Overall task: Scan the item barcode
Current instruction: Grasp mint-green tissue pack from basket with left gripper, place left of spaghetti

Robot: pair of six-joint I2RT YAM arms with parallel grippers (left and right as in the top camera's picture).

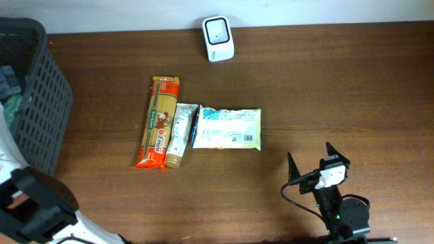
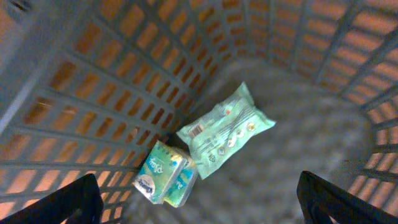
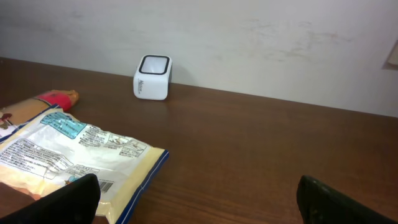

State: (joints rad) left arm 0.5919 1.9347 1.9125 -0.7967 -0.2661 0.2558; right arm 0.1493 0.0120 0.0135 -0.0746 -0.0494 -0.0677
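A white scanner stands at the table's far edge, also in the right wrist view as scanner. Mid-table lie three items side by side: an orange pasta packet, a tube and a white-blue pouch. The pouch shows a barcode at its near corner. My right gripper is open over bare table, right of the pouch, its fingers wide in the wrist view. My left gripper hangs open inside the basket, above a green pouch and a tissue pack, holding nothing.
The dark mesh basket stands at the table's left edge; its slatted walls surround the left gripper. The left arm's base is at the lower left corner. A pale wall runs behind the scanner.
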